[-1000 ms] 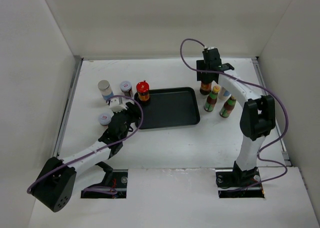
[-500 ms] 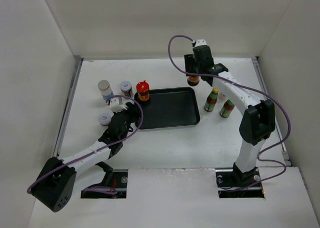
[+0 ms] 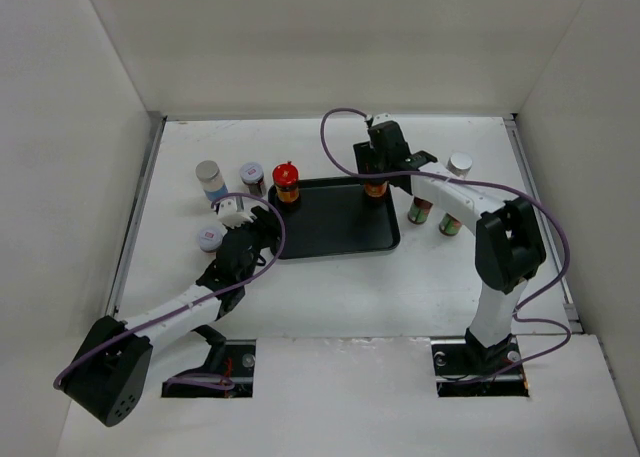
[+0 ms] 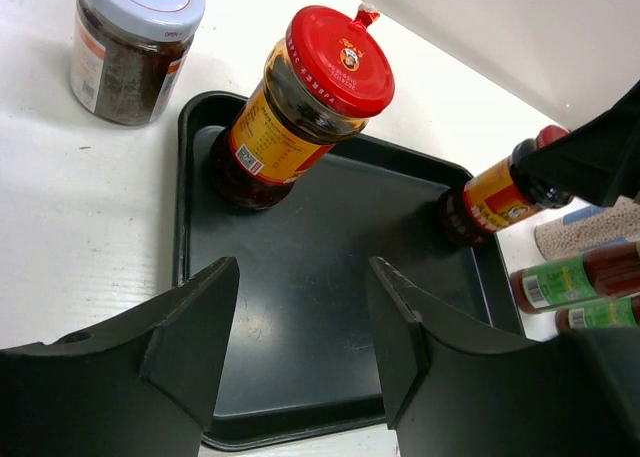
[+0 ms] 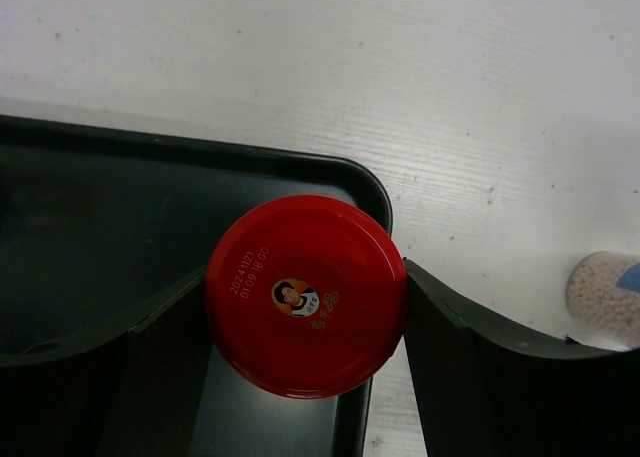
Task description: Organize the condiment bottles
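**Inspector A:** Room on the tray?

**Inspector B:** The tray (image 3: 330, 225) sits mid-counter, its centre and near edge bare. One red-capped jar (image 4: 300, 107) stands in its far-left corner.

**Inspector A:** Claws?

**Inspector B:** The right claw (image 5: 306, 302) grips a second red-capped jar (image 4: 495, 192) by the cap, at the far-right corner. The left claw (image 4: 302, 277) is open and empty at the tray's left edge. The green bottles (image 3: 420, 210) stand just off its right edge.

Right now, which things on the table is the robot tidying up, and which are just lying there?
For the job: two red-capped jars, two green bottles, two grey-lidded jars, two white cylinders.
Just lying there: black tray, purple cables.
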### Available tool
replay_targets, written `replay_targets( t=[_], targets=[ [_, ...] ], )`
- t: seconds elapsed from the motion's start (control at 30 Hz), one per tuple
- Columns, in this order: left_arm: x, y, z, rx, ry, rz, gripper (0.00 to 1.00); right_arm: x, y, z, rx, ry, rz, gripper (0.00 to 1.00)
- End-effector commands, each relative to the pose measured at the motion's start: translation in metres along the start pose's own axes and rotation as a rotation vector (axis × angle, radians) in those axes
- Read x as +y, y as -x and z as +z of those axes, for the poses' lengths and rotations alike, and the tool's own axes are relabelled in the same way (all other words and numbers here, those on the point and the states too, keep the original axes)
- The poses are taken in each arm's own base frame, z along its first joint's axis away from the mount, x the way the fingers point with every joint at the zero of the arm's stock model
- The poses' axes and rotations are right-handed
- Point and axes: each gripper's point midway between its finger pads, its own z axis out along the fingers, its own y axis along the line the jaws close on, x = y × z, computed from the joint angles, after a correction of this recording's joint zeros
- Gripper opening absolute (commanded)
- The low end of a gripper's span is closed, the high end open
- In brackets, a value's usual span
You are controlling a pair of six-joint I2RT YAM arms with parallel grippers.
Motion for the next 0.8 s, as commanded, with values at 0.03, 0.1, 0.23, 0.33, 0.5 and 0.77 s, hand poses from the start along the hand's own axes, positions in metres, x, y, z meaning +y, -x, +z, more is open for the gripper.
replay_targets(
  t=[0.03, 0.1, 0.23, 0.33, 0.5, 0.77],
  targets=[
    [-0.010, 0.012, 0.001, -0.044, -0.036, -0.036, 0.52, 0.002, 0.063, -0.019, -0.235, 0.015, 0.081, 0.48],
    [-0.009, 0.012, 0.001, -0.047, -0.033, -0.036, 0.53, 0.002, 0.061, -0.016, -0.240, 0.011, 0.085, 0.50],
    [-0.009, 0.010, 0.001, -0.042, -0.030, -0.032, 0.53, 0.002, 0.059, -0.012, -0.251, 0.006, 0.083, 0.59],
    [-0.009, 0.010, 0.001, -0.043, -0.029, -0.032, 0.53, -0.003, 0.056, -0.011, -0.246, -0.018, 0.080, 0.76],
    [-0.011, 0.008, 0.001, -0.037, -0.034, -0.027, 0.53, -0.005, 0.067, -0.031, -0.278, -0.018, 0.084, 0.92],
    [-0.014, 0.008, 0.001, -0.036, -0.043, -0.026, 0.53, -0.032, 0.090, -0.116, -0.399, -0.091, 0.135, 0.71]
  ],
)
